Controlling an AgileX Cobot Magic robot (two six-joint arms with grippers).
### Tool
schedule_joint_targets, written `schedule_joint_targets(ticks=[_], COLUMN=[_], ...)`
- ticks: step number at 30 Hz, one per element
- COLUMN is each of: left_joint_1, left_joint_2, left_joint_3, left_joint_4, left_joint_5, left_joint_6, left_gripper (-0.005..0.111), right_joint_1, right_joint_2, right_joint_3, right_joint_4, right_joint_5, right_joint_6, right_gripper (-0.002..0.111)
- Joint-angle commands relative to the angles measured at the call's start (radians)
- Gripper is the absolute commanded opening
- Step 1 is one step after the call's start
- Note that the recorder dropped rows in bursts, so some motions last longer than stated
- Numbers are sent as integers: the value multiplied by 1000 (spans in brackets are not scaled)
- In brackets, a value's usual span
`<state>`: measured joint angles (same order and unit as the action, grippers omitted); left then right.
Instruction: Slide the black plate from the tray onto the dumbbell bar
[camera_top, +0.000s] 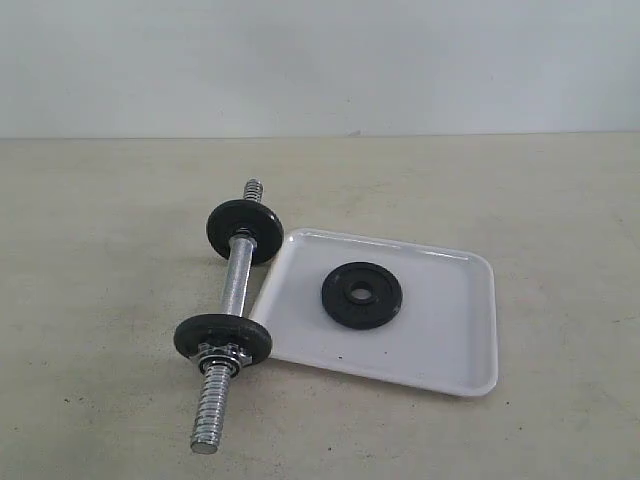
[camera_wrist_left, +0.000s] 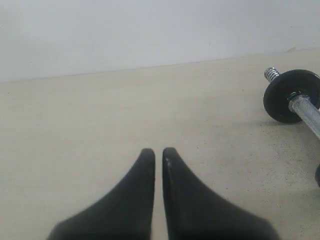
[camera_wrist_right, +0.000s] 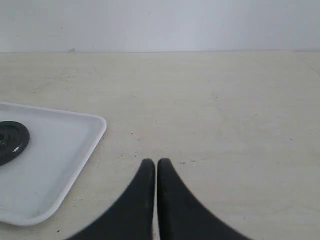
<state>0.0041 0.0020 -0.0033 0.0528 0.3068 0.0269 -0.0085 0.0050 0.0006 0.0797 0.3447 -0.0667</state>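
Observation:
The black plate (camera_top: 362, 295) lies flat in the white tray (camera_top: 440, 340), left of its middle; the right wrist view catches the plate (camera_wrist_right: 11, 141) in the tray (camera_wrist_right: 60, 165) too. Left of the tray lies the chrome dumbbell bar (camera_top: 237, 283), with two black discs on it, one near each threaded end. One of those discs and part of the bar (camera_wrist_left: 306, 114) show in the left wrist view. My left gripper (camera_wrist_left: 158, 151) is shut over bare table, well away from the bar. Shut and empty, my right gripper (camera_wrist_right: 152, 162) hovers beside the tray. Neither gripper shows in the exterior view.
A far disc (camera_top: 244, 231) and a near disc (camera_top: 222, 339) sit on the bar, the near one with a chrome nut against it. The beige table (camera_top: 540, 200) runs back to a pale wall.

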Motion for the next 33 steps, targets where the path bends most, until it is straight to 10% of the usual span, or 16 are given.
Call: schedule_joint_targets(ticks=[1,33], left_joint_1=[-5,-5], left_joint_2=[-2,-2], left_joint_3=[3,3], left_joint_4=[-1,-1], left_joint_5=[1,1], left_joint_6=[-12,-12], left_gripper=[4,4], right_joint_1=[-2,-2], right_joint_2=[-5,-5], right_joint_3=[-1,-1], right_joint_4=[-2,-2], right_joint_5=[-11,-87], right_joint_6=[0,0], right_gripper=[0,0])
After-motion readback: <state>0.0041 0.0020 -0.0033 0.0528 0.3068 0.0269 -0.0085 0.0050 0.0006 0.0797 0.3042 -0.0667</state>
